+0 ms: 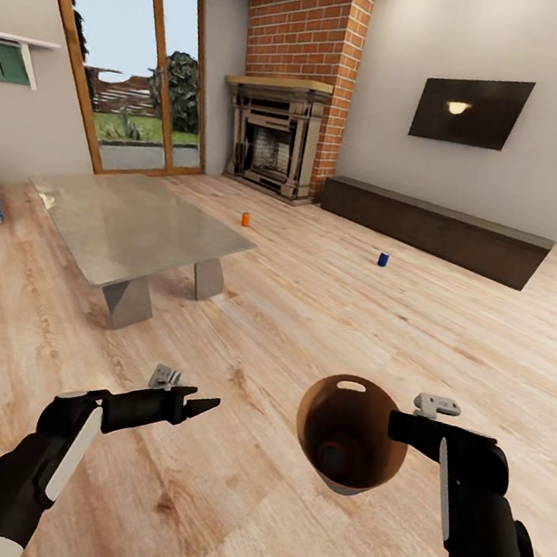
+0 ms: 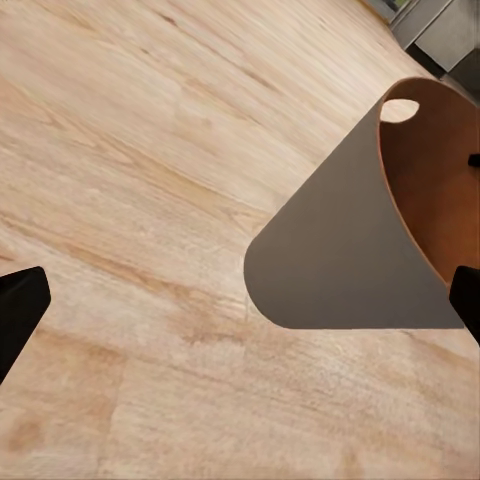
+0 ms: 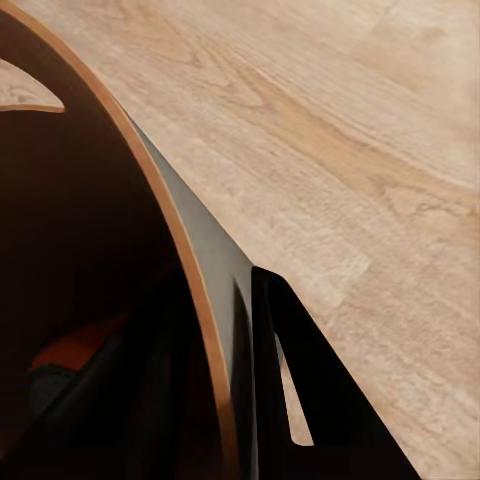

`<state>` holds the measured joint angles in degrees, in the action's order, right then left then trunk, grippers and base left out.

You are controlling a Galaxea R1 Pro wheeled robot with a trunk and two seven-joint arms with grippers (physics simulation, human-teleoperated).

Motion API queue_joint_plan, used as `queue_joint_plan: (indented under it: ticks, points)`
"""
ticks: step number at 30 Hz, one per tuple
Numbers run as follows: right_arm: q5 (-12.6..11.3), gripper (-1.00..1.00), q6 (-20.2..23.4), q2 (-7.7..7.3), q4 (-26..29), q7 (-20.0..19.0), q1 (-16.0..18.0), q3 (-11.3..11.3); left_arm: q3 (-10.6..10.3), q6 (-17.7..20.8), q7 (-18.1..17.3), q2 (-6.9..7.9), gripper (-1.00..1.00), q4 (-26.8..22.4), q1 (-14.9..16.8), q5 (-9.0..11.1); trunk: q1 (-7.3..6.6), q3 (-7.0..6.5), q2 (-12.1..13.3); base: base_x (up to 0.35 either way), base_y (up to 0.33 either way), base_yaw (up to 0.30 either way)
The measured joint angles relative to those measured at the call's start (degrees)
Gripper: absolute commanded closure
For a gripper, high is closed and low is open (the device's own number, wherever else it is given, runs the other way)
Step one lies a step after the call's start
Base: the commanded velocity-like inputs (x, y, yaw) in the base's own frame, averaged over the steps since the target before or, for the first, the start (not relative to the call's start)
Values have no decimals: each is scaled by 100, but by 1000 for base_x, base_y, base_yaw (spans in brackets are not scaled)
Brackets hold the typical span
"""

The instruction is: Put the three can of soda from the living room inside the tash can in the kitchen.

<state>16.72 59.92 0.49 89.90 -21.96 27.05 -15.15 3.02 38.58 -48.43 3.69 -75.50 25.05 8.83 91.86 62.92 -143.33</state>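
Where the right gripper's (image 1: 392, 424) fingers (image 3: 300, 400) meet the bin (image 1: 353, 434), they pinch its wall at the rim, one dark finger outside the grey shell and the other hidden inside. The bin hangs above the wood floor (image 1: 309, 310), tilted so its brown, copper-edged mouth faces the robot, with the slot handle cut-out at the far side of the rim. At the bottom of the bin lies a can (image 1: 331, 456), seen end-on in the head view and as an orange patch in the right wrist view. The left gripper (image 1: 204, 407) is to the left of the bin, apart from it and holding nothing; its fingers point toward the bin and are spread wide open. Beyond the bin, well away across the floor, an orange can (image 1: 245, 218) stands upright, and to its right stands a blue can (image 1: 383, 259). A low glass-topped table (image 1: 134, 224) is farther left of the bin, and a brick fireplace (image 1: 278, 139) stands against the far wall beyond the orange can.
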Motion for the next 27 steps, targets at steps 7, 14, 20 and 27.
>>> queue_joint_plan:
  ticks: [7,14,20,27]
  points:
    - [63,100,-9,12,0,5,0,1,-3,-17,-8,0,-100,-1,0,0,0,-25,0,0,0,-219]
    - [72,100,-10,-9,0,4,0,5,-3,14,38,-8,-100,-1,0,-19,0,-41,0,211,0,-113]
    - [-6,100,1,-15,0,-2,0,13,-4,2,38,-9,-100,0,0,-22,0,-42,0,333,0,-4]
    - [23,100,-4,-19,0,-1,0,10,-3,0,49,-9,-100,5,0,-22,0,-42,0,337,0,-14]
